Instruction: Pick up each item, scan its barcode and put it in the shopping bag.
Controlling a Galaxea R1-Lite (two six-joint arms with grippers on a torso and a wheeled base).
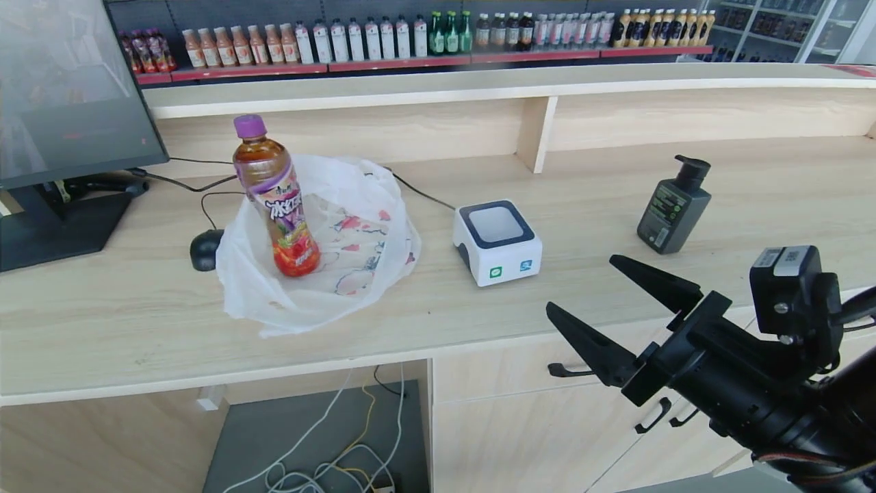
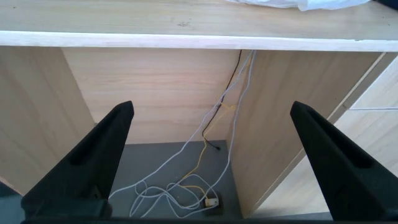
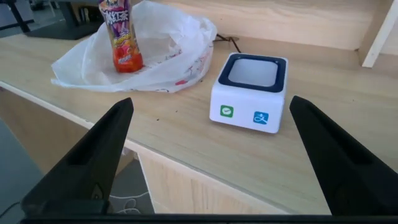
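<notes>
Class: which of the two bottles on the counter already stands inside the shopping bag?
The purple-capped drink bottle; the dark pump bottle stands on bare counter.

Open counter (image 1: 588, 205) lies between the scanner (image 1: 496, 243) and the pump bottle (image 1: 673, 209), which stand well apart. A narrower strip separates the scanner from the shopping bag (image 1: 363, 274). The bag mouth faces up; the upright drink bottle (image 1: 277, 198) occupies its left part. The mouse (image 1: 205, 250) lies just beside the bag's left edge. The shelf divider (image 1: 536, 133) stands behind the scanner
</notes>
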